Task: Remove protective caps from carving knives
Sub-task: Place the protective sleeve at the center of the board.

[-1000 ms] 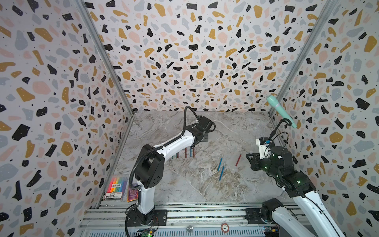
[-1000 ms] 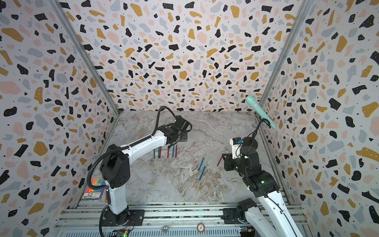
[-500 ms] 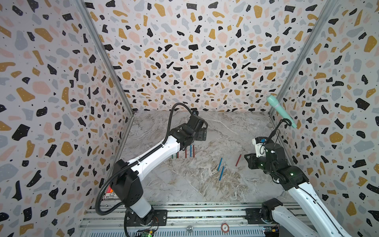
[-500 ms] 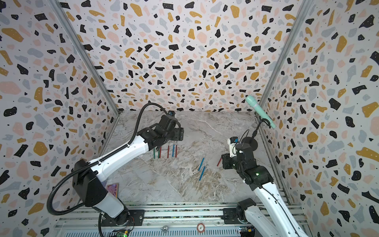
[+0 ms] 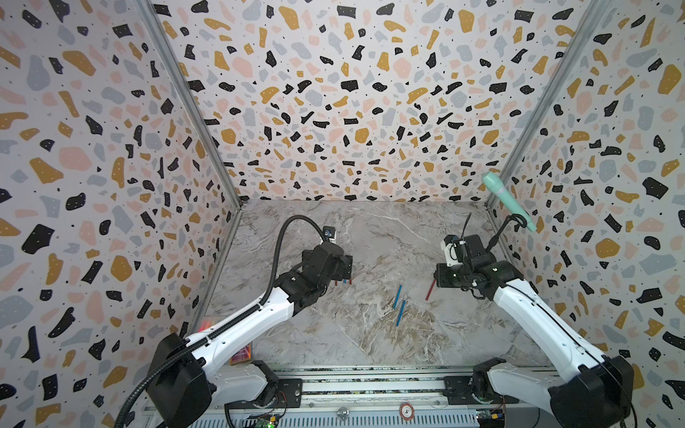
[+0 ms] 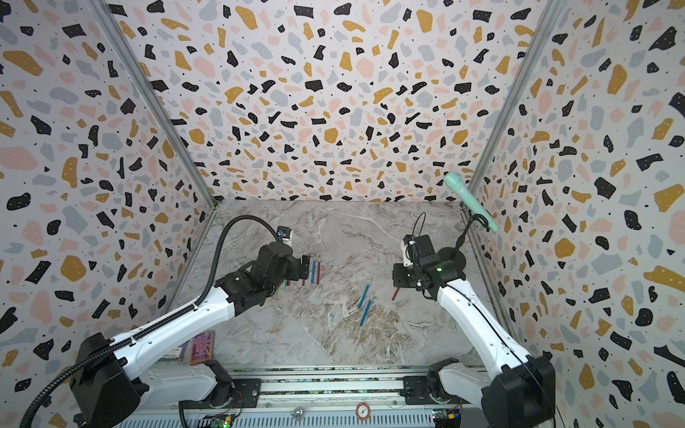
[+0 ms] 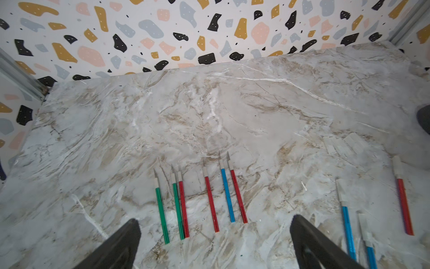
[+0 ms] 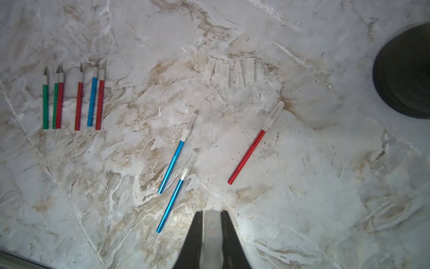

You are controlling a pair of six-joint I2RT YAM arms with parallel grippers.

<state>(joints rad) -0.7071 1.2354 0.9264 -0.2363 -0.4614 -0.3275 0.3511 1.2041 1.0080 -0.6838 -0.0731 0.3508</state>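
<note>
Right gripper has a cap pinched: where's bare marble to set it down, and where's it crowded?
Bare: the marble behind the loose caps, up to the back wall; also the near strip between the capped blue knives and the front rail. Crowded: the row of uncapped knives, the caps, and around the capped red knife.

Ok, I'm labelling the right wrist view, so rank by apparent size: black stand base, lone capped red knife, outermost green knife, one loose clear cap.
1. black stand base, though cropped by the frame.
2. capped red knife.
3. green knife, farther off, so maybe not truly shorter.
4. loose clear cap.
</note>
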